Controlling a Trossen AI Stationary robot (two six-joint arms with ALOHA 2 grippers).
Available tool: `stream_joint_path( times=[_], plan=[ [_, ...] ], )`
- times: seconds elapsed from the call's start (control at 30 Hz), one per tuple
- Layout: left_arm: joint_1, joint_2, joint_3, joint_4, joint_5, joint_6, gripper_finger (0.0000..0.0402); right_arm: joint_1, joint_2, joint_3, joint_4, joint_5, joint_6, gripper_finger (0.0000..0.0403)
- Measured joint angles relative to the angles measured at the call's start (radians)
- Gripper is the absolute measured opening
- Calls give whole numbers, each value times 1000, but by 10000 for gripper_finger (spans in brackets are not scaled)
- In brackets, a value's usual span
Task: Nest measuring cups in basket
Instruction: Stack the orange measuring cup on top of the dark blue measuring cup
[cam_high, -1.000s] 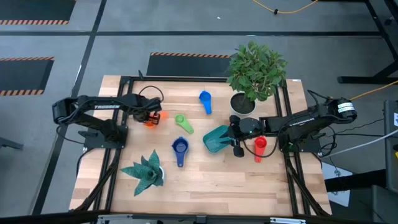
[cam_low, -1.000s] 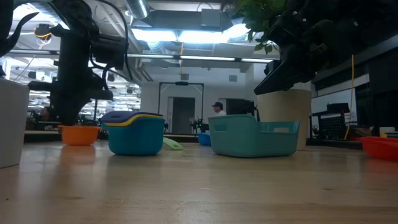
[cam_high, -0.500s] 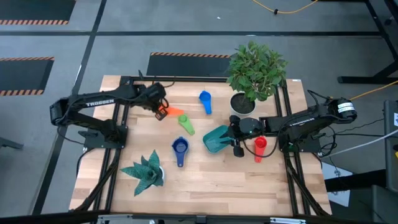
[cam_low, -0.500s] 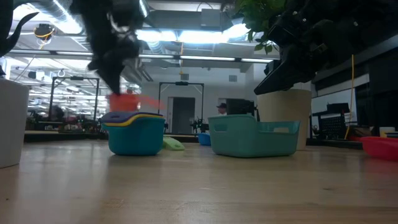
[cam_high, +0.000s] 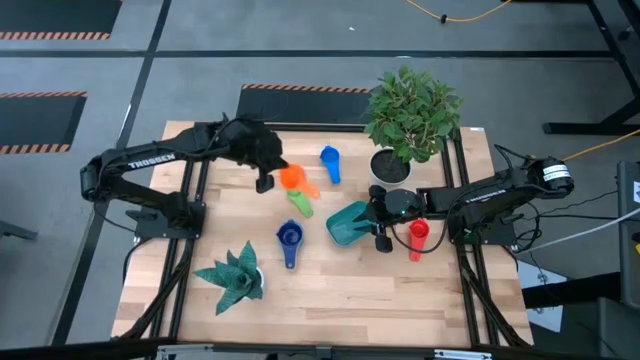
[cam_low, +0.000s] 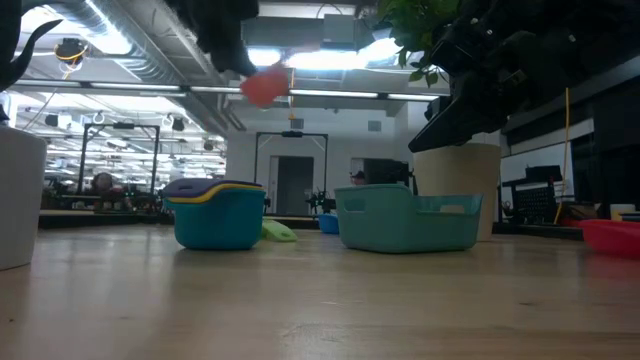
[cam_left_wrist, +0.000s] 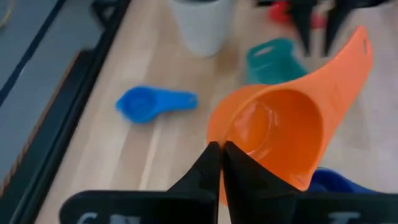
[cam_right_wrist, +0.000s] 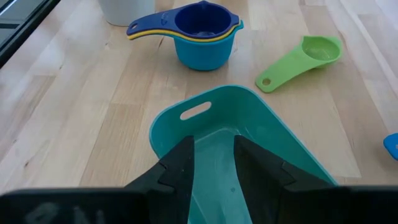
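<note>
Above the table (cam_high: 330, 270), the right hand (cam_high: 378, 222) hovers part open over the basket, pinching nothing; the left hand (cam_high: 268, 178) pinches the orange cup (cam_high: 292, 178), raised over the green cup (cam_high: 298, 200).

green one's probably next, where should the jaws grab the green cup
Take the green measuring cup by its flat handle, coming straight down from above. It lies upright on the table with the handle flat and free of its neighbours, while the round bowl is wider and harder to pinch.
</note>
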Motion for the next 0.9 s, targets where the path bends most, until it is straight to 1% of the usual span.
stream_joint_path(
  times=[0.13, 0.33, 0.6, 0.9],
  plan=[
    [-38, 23, 1, 11, 74, 59, 0, 0, 0, 0, 0, 0, 0, 118],
    [-118, 78, 1, 12, 135, 99, 0, 0, 0, 0, 0, 1, 0, 118],
    [-225, 182, 1, 0, 153, 177, 0, 0, 0, 0, 0, 2, 55, 118],
    [-283, 296, 1, -49, 157, 301, 0, 0, 0, 0, 0, 2, 55, 118]
  ],
)
